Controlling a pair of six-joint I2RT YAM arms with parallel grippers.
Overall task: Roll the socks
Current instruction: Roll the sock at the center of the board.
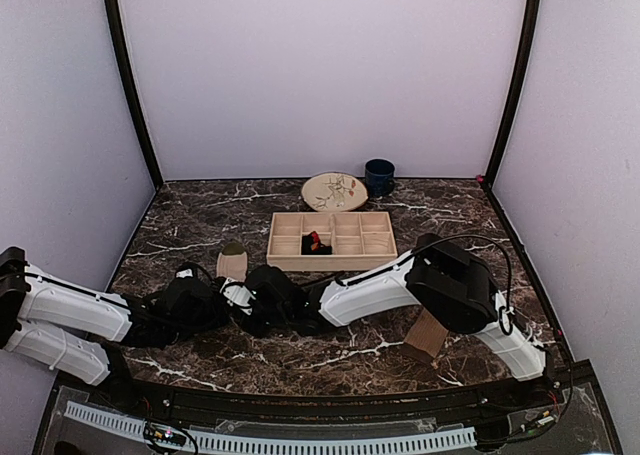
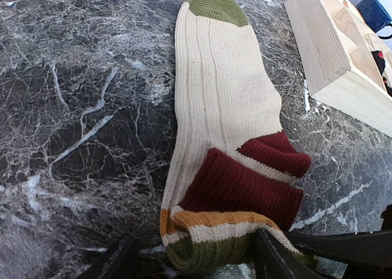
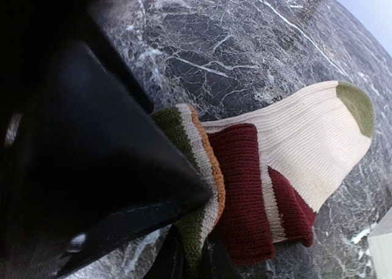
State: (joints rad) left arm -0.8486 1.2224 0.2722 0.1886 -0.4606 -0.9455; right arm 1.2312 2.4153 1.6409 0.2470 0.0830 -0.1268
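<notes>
One ribbed sock (image 2: 220,101) lies cuff-folded on marble (image 2: 92,107).

— Home or lab?
— Lab: a robot test booth. Plain pale walls (image 1: 320,75) close three sides, held in black posts (image 1: 130,85).
— And the counter (image 1: 200,215)?
— Dark marble, with two robot arms (image 1: 70,310) mounted at its near edge, above a white cable track (image 1: 300,441).

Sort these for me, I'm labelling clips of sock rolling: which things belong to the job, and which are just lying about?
Job:
striped sock
tan sock
black sock

Lying about:
wooden tray
plate
blue mug
</notes>
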